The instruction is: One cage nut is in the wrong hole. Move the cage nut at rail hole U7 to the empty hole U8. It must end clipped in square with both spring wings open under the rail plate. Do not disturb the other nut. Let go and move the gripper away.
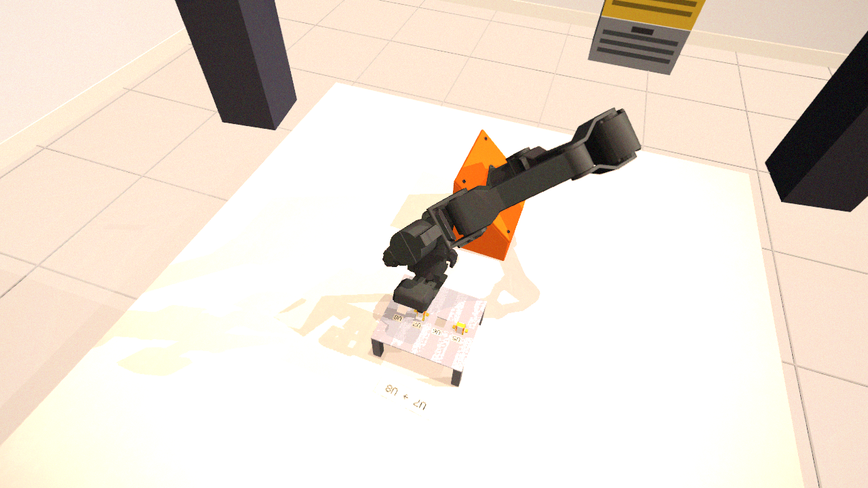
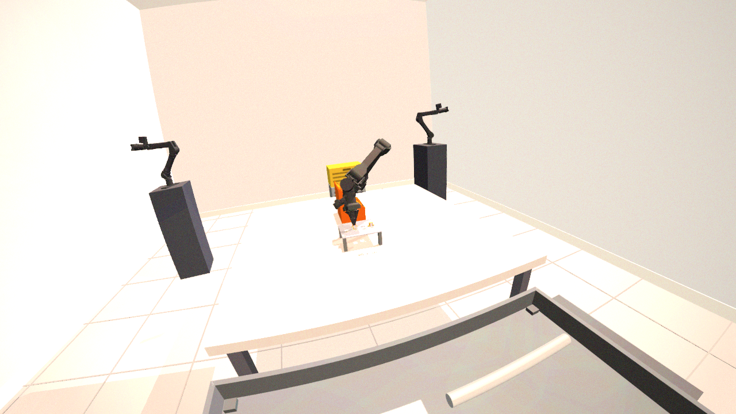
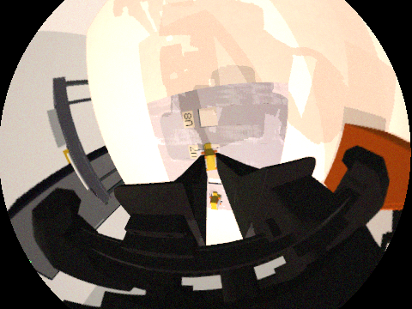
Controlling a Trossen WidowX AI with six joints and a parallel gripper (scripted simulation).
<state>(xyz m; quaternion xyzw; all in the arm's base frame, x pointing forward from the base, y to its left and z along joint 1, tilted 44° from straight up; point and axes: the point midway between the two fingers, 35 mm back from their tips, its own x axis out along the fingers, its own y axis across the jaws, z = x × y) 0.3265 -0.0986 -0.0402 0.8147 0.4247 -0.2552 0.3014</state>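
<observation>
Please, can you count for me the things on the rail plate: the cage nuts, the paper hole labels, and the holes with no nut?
Cage nuts: 2
Hole labels: 4
Holes without nut: 2
Total: 8

I see my yellow nut at U7, pinched (snugly!); square hole U8 is empty beside it.

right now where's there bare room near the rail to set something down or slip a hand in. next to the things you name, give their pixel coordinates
Bare tabletop shows right of the rail plate (image 1: 434, 348) (image 3: 275, 129) in the top view, and below the U7/U8 label (image 1: 405, 397). Crowded: around the nut at U7 (image 1: 421, 314) (image 3: 209, 159), between the hand's (image 1: 422, 308) (image 3: 210, 160) fingers, and toward the orange mount (image 1: 479, 167) (image 3: 369, 159) under the arm.
</observation>
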